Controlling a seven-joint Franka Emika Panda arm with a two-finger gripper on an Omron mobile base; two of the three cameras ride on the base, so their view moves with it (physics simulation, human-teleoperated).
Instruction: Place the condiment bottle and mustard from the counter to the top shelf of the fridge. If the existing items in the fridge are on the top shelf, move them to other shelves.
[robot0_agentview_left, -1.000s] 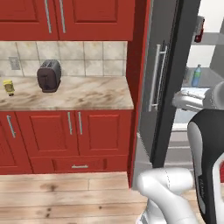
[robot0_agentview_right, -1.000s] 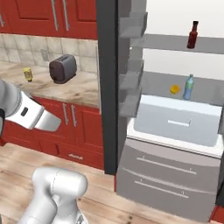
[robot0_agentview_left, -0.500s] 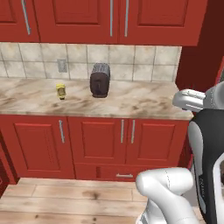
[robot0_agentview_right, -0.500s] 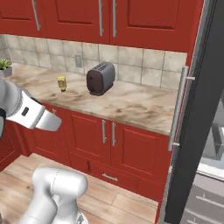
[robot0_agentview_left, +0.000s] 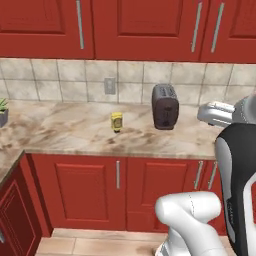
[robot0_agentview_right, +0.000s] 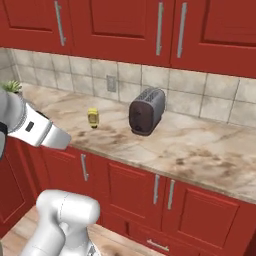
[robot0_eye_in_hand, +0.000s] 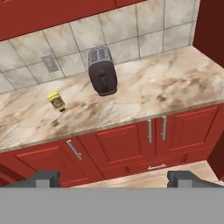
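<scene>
There's the mustard (robot0_agentview_left: 116, 121), a small yellow jar standing cap-down on the counter (robot0_agentview_left: 75, 135), about midway between the tiled back wall and the front edge, and well in from the counter's left end. From the other side the mustard (robot0_agentview_right: 93, 118) shows the same way, alone on bare marble. In the hand view the mustard (robot0_eye_in_hand: 56, 101) sits up and to the left of the gripper's line.

It looks light and rigid, a little squat thing with a smooth, likely slick body. My guess is a pinch across the middle of the body, above the cap, is the safest hold; it could tip or skid if nudged from one side only.

Just to its right, apart from it, stands a dark toaster (robot0_agentview_left: 165, 106), closer to the back wall, with a wall outlet (robot0_agentview_left: 110, 85) on the tiles between and behind the two. A bit of potted plant (robot0_agentview_left: 2, 111) peeks in at the counter's far left end.

The gripper (robot0_eye_in_hand: 113, 178) hangs well back from the counter, out over the floor before the red cabinet doors (robot0_eye_in_hand: 131, 140). Its fingers are spread wide with nothing between them.

No second bottle that I can spot on this stretch of counter.
</scene>
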